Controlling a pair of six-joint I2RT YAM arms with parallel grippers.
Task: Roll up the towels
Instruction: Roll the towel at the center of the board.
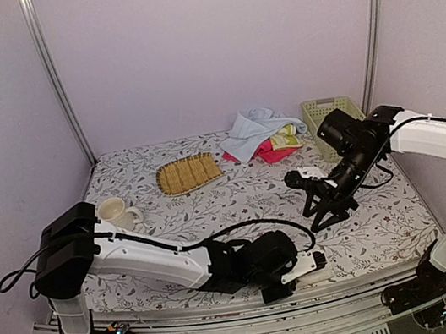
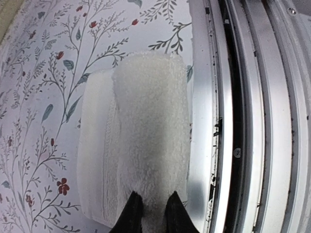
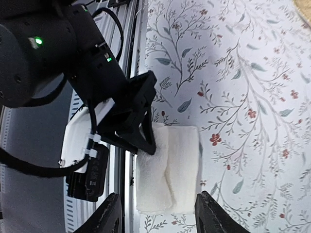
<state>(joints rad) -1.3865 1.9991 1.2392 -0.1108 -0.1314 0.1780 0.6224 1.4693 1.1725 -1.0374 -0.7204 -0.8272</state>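
The cream-white towel (image 2: 146,131) lies partly rolled at the table's near edge, beside the metal rail; it also shows in the right wrist view (image 3: 172,167). My left gripper (image 2: 151,216) is shut on its thick rolled part, its black fingers (image 2: 130,213) pinching the roll; the top view shows this gripper (image 1: 296,273) at front centre. My right gripper (image 3: 158,216) is open and empty, hovering above the towel; in the top view it (image 1: 321,217) hangs over the table at the right. Light blue (image 1: 249,128), pink (image 1: 268,154) and yellow-green (image 1: 287,136) towels lie heaped at the back.
A tan slatted mat (image 1: 188,173) lies at back centre. A pale green lattice basket (image 1: 331,119) stands at back right. A cream mug (image 1: 116,212) stands at the left. The metal rail (image 2: 252,121) runs right next to the towel.
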